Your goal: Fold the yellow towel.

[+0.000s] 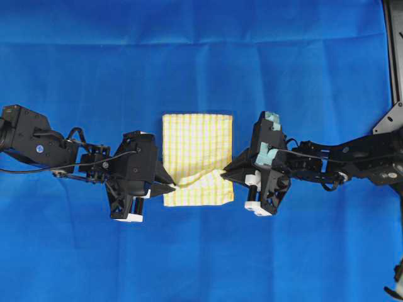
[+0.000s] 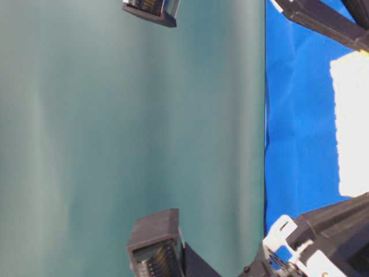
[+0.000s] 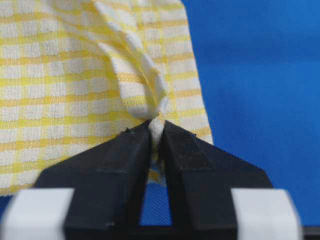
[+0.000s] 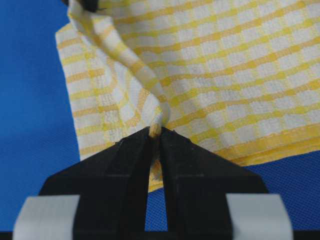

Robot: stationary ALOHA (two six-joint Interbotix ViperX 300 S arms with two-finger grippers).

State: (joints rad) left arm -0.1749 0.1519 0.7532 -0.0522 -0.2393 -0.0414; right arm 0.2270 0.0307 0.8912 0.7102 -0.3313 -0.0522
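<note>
Blue cloth (image 1: 201,56) over the table — both claws pinching the towel's side edges.
Overhead: yellow towel (image 1: 197,148) centred, left claw (image 1: 172,187) and right claw (image 1: 225,171) at opposite edges. Wrist views: each clamped on bunched fabric — next, I judge, lay the fold down and let go.

- Yellow towel (image 1: 198,151): white, checked with fine yellow lines.
- Cloth (image 1: 201,56) over tabletop: plain blue.
- Left hand (image 1: 171,187), right hand (image 1: 225,172): black.

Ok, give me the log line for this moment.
stage: fold | left gripper: shut on yellow towel | right gripper: shut on yellow towel | fold: under way
</note>
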